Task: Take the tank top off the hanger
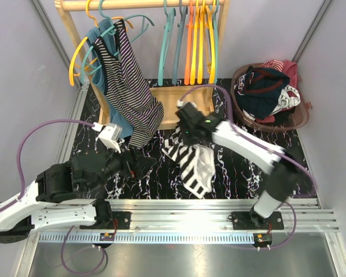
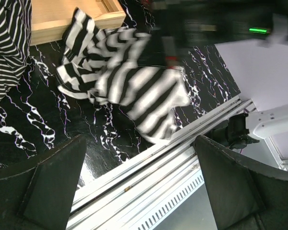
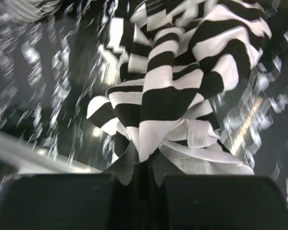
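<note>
I see the black-and-white striped tank top (image 1: 191,163) bunched in my clenched right tool (image 3: 143,173), dangling just before the wooden rack (image 1: 168,112) over the black marbled table (image 1: 236,173); left tool (image 2: 139,140) released.

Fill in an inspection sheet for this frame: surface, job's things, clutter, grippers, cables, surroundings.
Surface: black marbled table.
Job's things: wide-striped top is off any hanger and hangs from the right gripper; whether its lower end touches the table cannot be told. A thin-striped top hangs on the wooden rack.
Clutter: blue garment behind the thin-striped top; empty hangers on the rack; basket of clothes, far right.
Grippers: left gripper open, holding nothing; right gripper shut on the wide-striped top.
Cables: purple cable loops beside the left arm; another by the right arm.
Surroundings: grey walls; metal rail along the near edge.
</note>
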Tool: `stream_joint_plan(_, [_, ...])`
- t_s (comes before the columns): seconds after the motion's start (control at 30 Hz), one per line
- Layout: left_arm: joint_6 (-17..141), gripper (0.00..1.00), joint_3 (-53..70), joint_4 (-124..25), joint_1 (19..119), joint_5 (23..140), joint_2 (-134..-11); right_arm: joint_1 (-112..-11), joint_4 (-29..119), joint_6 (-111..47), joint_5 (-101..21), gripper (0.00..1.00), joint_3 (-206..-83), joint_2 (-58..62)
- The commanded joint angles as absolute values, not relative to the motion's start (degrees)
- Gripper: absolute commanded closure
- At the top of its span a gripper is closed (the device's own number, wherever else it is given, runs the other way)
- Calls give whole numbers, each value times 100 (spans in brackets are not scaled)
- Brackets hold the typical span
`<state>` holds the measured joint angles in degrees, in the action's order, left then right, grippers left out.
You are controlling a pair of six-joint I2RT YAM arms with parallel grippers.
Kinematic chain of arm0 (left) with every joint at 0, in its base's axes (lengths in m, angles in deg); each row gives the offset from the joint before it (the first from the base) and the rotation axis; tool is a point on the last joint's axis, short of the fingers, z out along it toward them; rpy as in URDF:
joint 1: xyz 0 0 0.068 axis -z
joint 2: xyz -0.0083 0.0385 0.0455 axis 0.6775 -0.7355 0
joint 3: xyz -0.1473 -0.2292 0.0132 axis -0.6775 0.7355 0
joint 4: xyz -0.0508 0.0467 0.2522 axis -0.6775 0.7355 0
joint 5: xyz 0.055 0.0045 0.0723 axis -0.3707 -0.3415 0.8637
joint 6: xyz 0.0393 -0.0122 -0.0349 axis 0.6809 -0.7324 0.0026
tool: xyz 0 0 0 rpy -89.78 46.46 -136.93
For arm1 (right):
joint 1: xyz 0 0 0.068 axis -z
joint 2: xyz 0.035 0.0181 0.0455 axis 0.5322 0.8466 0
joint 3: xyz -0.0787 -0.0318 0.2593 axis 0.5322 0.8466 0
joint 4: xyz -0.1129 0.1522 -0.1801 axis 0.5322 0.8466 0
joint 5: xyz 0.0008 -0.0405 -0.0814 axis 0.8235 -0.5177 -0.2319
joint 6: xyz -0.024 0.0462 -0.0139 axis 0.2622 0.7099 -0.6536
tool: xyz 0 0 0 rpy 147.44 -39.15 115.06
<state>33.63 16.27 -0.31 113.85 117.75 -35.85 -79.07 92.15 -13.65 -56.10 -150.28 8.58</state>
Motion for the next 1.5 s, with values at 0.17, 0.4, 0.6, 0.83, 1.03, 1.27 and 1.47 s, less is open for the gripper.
stream_joint_plan(0.17, [3575, 1, 1449, -130, 11411, 11835, -3291, -7900, 8688, -1751, -6605, 6, -16510, 3897])
stream_joint_plan(0.4, [3680, 1, 1598, -68, 11411, 11844, -2895, -7883, 7976, -1715, -6862, 0, -15896, 4477])
stream_joint_plan(0.6, [3892, 1, 1599, -16, 11411, 11730, -2824, -7698, 8082, -978, -6203, 48, -15704, 4848])
stream_joint_plan(0.83, [4015, 1, 1581, -165, 11402, 11247, -2956, -7013, 7958, 288, -6386, 100, -13475, 2997])
stream_joint_plan(1.03, [4146, 1, 1704, -543, 11402, 11123, -2982, -5758, 8565, 115, -7037, 100, -13713, 552])
stream_joint_plan(1.27, [4436, 1, 1616, -965, 11393, 11114, -3307, -3999, 8715, -1203, -6616, 100, -17070, 1197])
stream_joint_plan(1.47, [4621, 1, 1537, -1176, 11393, 11325, -3598, -3251, 8583, -1618, -7570, 100, -19594, 2805])
